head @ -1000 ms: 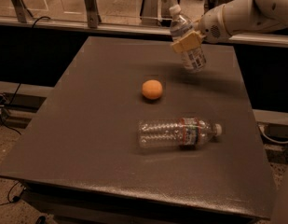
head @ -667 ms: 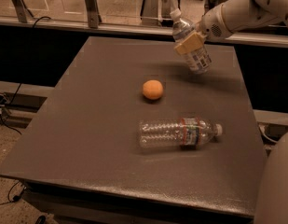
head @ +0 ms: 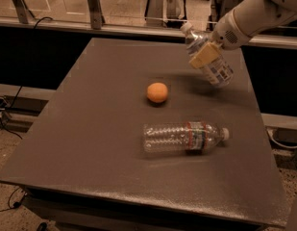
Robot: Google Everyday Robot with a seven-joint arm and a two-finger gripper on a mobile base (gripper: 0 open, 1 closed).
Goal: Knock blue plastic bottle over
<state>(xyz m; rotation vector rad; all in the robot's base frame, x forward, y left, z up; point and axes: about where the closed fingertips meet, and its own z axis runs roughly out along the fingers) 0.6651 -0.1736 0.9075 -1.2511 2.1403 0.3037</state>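
Tan gripper (head: 204, 55) around tilted bottle (head: 218, 71)

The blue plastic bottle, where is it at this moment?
In the camera view the blue plastic bottle leans at the far right of the table, with the gripper against its upper part, behind and to the right of the orange.

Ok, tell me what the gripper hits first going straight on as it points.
The gripper, over the table's far right, touches the tilted blue plastic bottle: that comes first. Beyond, probably the table near the orange; depth unclear.
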